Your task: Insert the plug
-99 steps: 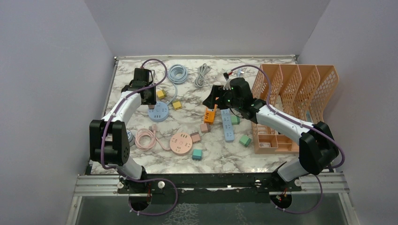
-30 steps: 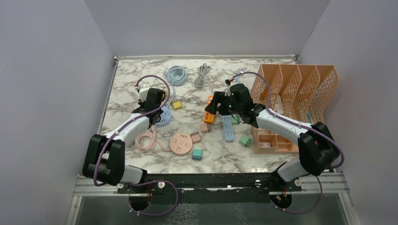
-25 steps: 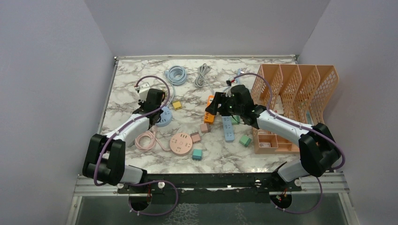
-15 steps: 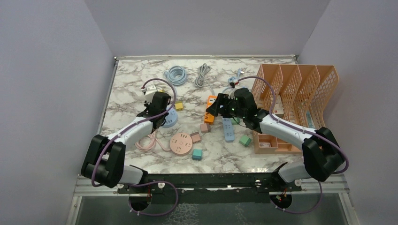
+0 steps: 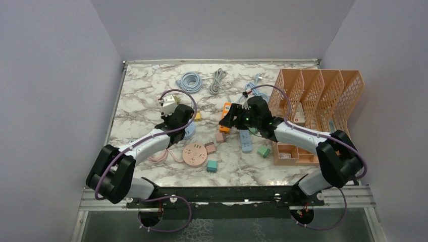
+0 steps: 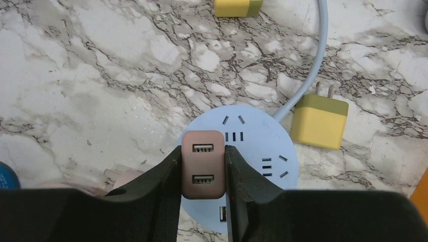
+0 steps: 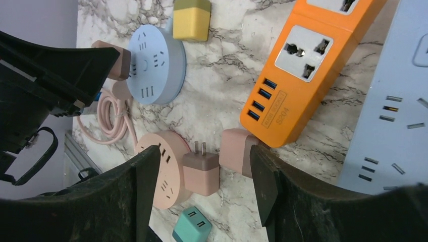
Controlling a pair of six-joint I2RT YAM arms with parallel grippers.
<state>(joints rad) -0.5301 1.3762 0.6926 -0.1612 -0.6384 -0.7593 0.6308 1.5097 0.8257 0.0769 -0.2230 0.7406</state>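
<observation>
While the plug (image 6: 203,171), a dusty-pink USB block, is clamped tight in the left tool (image 6: 203,151), it is held over the left rim of the round blue socket hub (image 6: 262,146) on the counter (image 6: 101,75). Whether contact w/ the hub is made cannot be told. The plug's two USB ports are turned toward the wrist cam. A yellow plug (image 6: 319,121) is seen just beside the hub's right edge. The right tool (image 7: 204,154) is spread wide w/ nothing gripped. It is hung over two pink plugs (image 7: 201,174) lying next to the end of an orange power strip (image 7: 308,65), w/ a round pink hub (image 7: 161,171) close by.
</observation>
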